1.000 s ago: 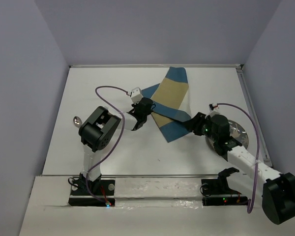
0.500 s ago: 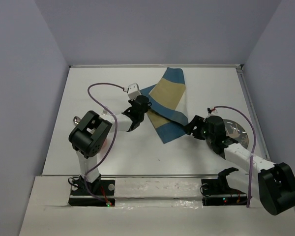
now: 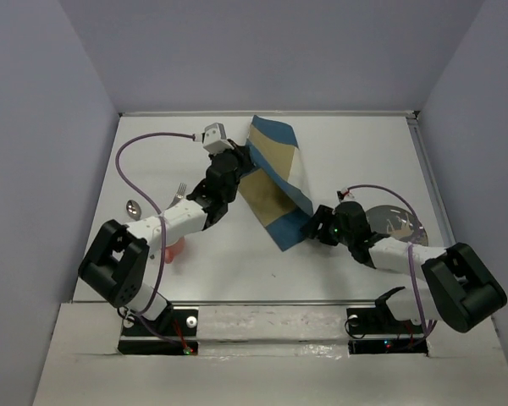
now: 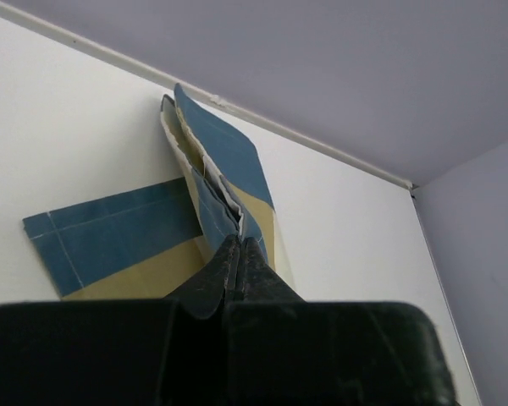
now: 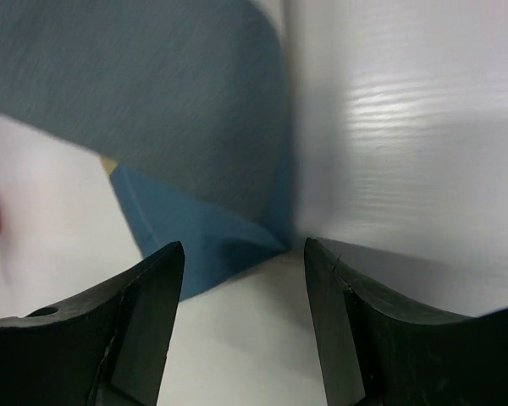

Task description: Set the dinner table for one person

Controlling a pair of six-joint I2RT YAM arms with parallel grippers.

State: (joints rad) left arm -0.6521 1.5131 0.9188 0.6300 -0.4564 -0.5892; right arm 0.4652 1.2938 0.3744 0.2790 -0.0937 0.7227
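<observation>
The dinner table (image 3: pixel 356 152) is the wide white top. On it a blue and tan placemat (image 3: pixel 275 182) stands half lifted and folded over. My left gripper (image 3: pixel 240 172) is shut on a bunched edge of it, and in the left wrist view the cloth (image 4: pixel 127 245) fans out from the shut fingertips (image 4: pixel 240 243). My right gripper (image 3: pixel 308 228) sits low at the placemat's near corner. In the right wrist view it is open (image 5: pixel 243 254), with that blue corner (image 5: pixel 203 228) just beyond the tips and nothing between them.
A silver plate (image 3: pixel 395 224) lies to the right, partly under the right arm. A spoon (image 3: pixel 133 206) and a fork (image 3: pixel 179 193) lie on the left, and a small pink object (image 3: pixel 174 250) sits beside the left arm. A metal rail (image 3: pixel 436 194) lines the table's right edge.
My left gripper has lifted the placemat's edge higher, and the cloth now stands narrower and steeper. The right gripper has slid left to the near corner.
</observation>
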